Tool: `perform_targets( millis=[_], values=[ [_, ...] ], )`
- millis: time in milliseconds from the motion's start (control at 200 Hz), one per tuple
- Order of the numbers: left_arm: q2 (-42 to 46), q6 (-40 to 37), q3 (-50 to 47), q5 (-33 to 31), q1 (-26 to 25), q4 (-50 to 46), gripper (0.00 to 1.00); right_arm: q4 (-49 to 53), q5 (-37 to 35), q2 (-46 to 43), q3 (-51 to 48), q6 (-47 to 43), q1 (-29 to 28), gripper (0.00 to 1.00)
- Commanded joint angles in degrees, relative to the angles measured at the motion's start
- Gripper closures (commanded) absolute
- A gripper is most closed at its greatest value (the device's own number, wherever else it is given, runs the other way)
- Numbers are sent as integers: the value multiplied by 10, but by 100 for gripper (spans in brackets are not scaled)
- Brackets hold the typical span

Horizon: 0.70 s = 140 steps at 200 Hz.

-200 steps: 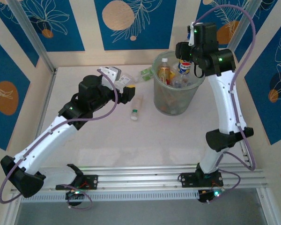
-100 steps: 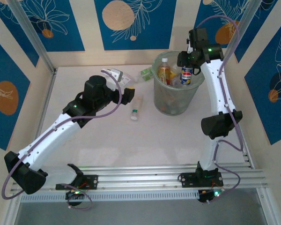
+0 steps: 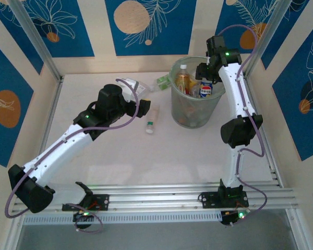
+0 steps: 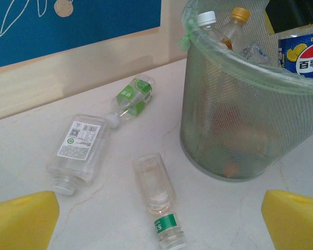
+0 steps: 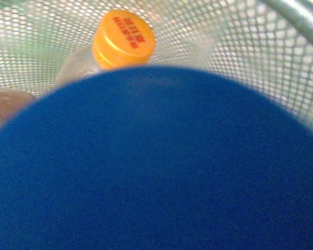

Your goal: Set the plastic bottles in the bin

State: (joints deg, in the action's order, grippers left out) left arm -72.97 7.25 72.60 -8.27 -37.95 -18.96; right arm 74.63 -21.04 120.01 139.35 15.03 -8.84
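Pale marbled tabletop (image 3: 120, 156), walled by blue-and-cream panels (image 3: 130, 23), carries the bin (image 3: 195, 112) toward its far right. Since half a second ago the right arm has been drawn more upright beside the bin, and the blue-labelled bottle (image 3: 206, 89) has sunk lower within the rim; the left arm has been eased slightly nearer. Whether the right gripper (image 3: 206, 76), over the bin's far-right rim, is parted or clamped cannot be told: a blurred blue curved surface (image 5: 156, 166) is seen close to its wrist camera, an orange cap (image 5: 123, 39) beyond it. The left gripper (image 4: 157, 221) is held wide apart, empty. Several plastic bottles are heaped in the bin, a white-capped one (image 3: 183, 77) among them; left of the bin three lie on the table: a green-labelled one (image 4: 130, 99), a flat white-labelled one (image 4: 78, 148) and a clear one (image 4: 154, 185).
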Motion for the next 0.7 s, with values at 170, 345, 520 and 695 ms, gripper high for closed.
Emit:
perform_targets(
  millis=[170, 345, 520, 695],
  values=[
    [-8, 10, 18, -21, -4, -15, 1, 34, -43, 11, 29, 2, 3, 19],
    [-12, 12, 18, -14, -5, -16, 0, 37, -64, -9, 54, -11, -3, 10],
    [-20, 17, 18, -18, -4, -18, 0, 18, -66, -58, 36, -13, -14, 9],
    [-33, 27, 17, -21, -4, -30, 0, -4, -67, -111, -11, -6, -31, 14]
  ],
)
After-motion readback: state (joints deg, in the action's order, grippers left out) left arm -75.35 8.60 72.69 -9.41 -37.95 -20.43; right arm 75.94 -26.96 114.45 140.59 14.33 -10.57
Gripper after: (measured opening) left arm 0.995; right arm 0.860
